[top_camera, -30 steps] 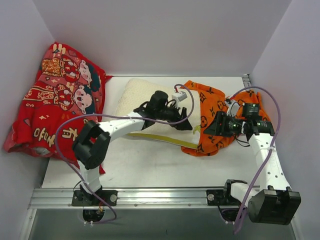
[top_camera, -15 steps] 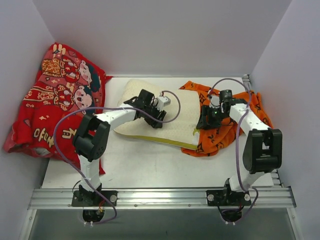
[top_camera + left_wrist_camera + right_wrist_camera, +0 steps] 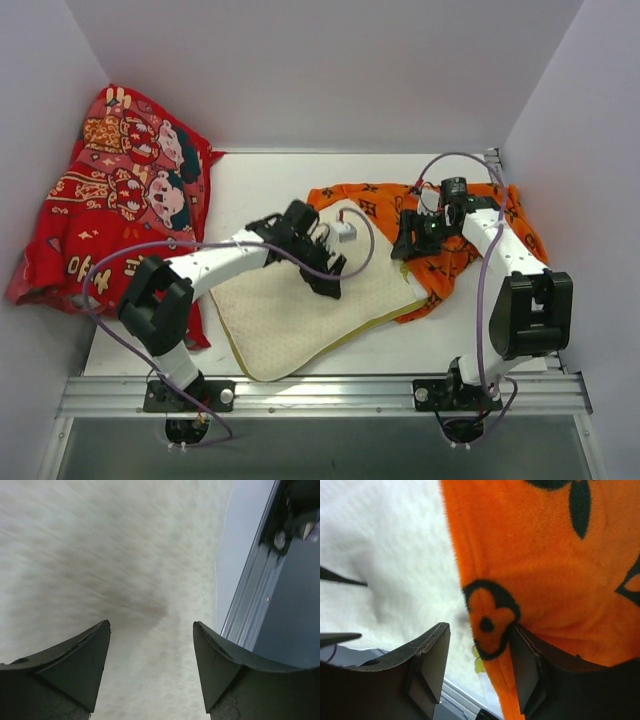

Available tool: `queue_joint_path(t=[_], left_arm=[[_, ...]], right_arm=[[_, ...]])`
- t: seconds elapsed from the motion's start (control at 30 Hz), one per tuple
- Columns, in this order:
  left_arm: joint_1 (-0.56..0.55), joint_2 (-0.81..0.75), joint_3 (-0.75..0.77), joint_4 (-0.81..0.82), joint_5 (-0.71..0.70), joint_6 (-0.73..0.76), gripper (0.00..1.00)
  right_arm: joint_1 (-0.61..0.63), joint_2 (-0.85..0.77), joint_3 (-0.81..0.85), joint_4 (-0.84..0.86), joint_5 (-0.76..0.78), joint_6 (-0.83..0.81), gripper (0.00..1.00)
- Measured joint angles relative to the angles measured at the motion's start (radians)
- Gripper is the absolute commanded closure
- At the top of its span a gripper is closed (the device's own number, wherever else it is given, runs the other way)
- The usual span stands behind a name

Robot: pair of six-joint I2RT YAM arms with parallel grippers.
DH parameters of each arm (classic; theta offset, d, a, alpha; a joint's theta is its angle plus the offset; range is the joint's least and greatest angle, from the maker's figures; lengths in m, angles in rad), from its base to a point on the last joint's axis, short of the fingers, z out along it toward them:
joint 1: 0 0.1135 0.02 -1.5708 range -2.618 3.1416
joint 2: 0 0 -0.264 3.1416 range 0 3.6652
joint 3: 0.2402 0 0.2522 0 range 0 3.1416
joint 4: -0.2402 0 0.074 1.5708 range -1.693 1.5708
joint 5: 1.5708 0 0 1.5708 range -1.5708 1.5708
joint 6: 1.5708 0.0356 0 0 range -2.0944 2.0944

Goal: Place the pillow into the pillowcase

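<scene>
Two grippers gape unclenched: left gripper (image 3: 330, 276) (image 3: 150, 625) over soft, floppy cream-white textured flat pillow (image 3: 290, 325) (image 3: 100, 555), 2 o'clock end prob. inside limp orange monogram fabric pillowcase (image 3: 440, 268) (image 3: 560, 555) by right gripper (image 3: 405, 240) (image 3: 480, 625); light, so pinch edges.

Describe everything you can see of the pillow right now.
The pillow is flat, rectangular and cream-white, with a dimpled weave and a yellow-green band along its near edges. It lies skewed on the table, its far end against the orange pillowcase, mostly outside it. The left gripper sits over its middle, fingers apart.
</scene>
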Motion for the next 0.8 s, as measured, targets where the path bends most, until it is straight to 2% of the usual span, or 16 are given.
queue_joint_path(t=[0.07,0.1,0.17,0.3,0.43,0.47,0.53,0.8], left_arm=[[0.051,-0.01,0.059,-0.02,0.027,-0.009,0.21],[0.085,-0.01,0.097,-0.02,0.031,-0.011,0.15],[0.17,-0.01,0.183,-0.014,0.021,-0.009,0.12],[0.301,-0.011,0.249,0.024,-0.035,0.004,0.11],[0.381,0.024,0.251,0.033,-0.057,0.021,0.11],[0.395,0.044,0.257,0.031,-0.055,0.029,0.04],[0.418,0.092,0.272,0.026,-0.04,0.049,0.03],[0.406,0.121,0.237,0.032,-0.023,0.098,0.03]], right_arm=[[0.01,-0.042,0.022,-0.029,-0.011,0.0,0.47],[0.013,-0.046,0.061,-0.054,-0.01,0.003,0.46],[0.029,-0.033,0.18,-0.065,0.009,0.009,0.44],[0.066,0.056,0.439,-0.035,0.089,0.013,0.45],[0.118,0.228,0.632,-0.005,0.152,0.015,0.46],[0.132,0.272,0.662,-0.003,0.171,0.015,0.46],[0.158,0.359,0.7,-0.007,0.197,0.014,0.45],[0.229,0.565,0.81,-0.036,0.266,0.013,0.46]])
